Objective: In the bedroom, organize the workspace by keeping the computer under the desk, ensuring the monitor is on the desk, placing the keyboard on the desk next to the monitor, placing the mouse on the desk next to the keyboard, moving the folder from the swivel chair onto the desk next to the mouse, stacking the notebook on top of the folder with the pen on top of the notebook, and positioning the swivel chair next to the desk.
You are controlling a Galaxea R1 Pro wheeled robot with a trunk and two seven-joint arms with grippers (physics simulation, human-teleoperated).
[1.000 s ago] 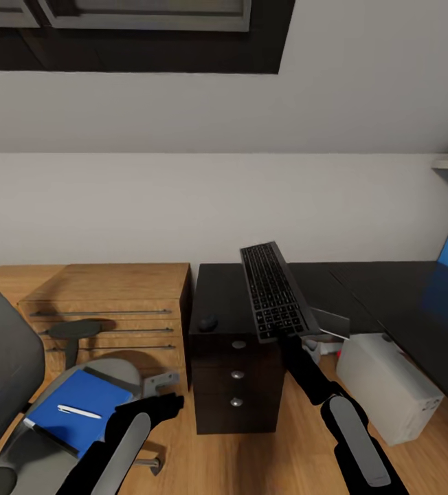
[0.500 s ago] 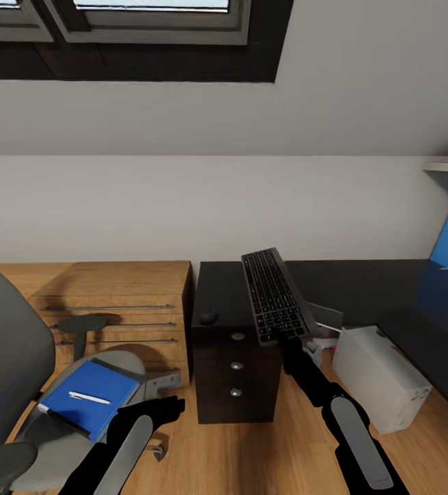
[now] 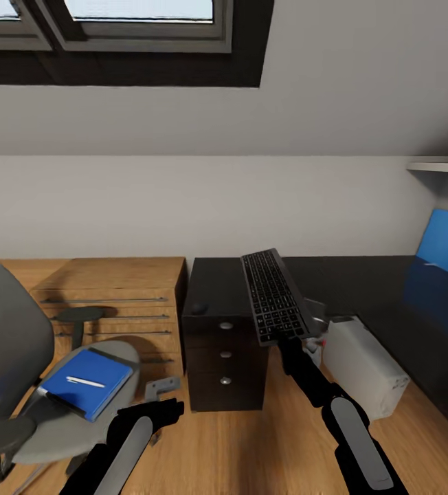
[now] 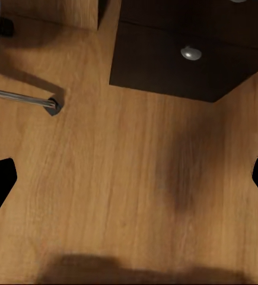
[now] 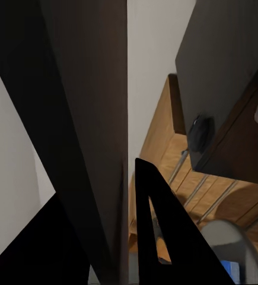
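Head view showed the right pincer (image 3: 284, 338) gripping the keyboard (image 3: 273, 294) aloft over the tabletop (image 3: 214, 285), mouse (image 3: 198, 309) already there; the left pincer (image 3: 172, 407) hung open, the folder (image 3: 86, 381) and pen (image 3: 85, 381) awaiting transfer on the swivel chair (image 3: 18, 357)

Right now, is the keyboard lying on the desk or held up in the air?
Held up: the right gripper grips the keyboard by its near end, tilted above the desk.
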